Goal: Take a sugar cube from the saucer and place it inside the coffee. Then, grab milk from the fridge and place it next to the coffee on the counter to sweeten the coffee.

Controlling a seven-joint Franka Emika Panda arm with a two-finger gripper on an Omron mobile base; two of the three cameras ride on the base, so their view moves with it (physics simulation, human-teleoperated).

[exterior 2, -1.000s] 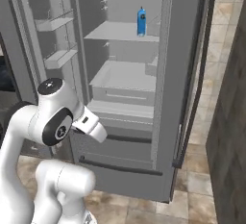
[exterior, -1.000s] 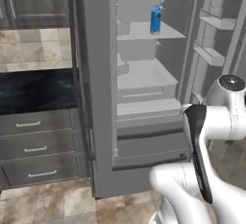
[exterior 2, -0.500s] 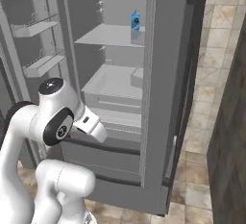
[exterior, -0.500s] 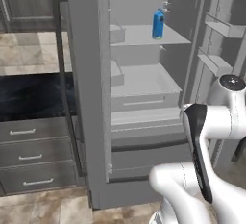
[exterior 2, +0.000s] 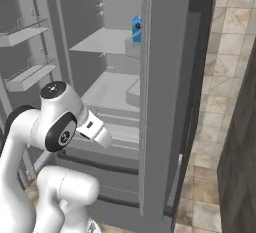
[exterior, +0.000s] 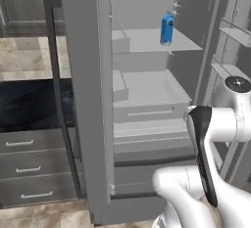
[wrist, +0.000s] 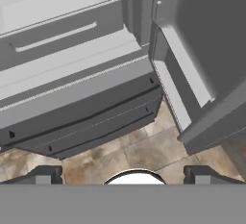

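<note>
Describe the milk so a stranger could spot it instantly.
Look into the open grey fridge and find its upper inner shelf. The milk stands upright there, a slim bright-blue carton. It is the one coloured thing among grey shelves and drawers.

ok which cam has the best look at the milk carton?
Left base view: the milk stands in full on the fridge's upper shelf, unobstructed. In the right base view, the carton is partly cut off by the door edge. The hand view looks down at the lower drawers and floor.
</note>
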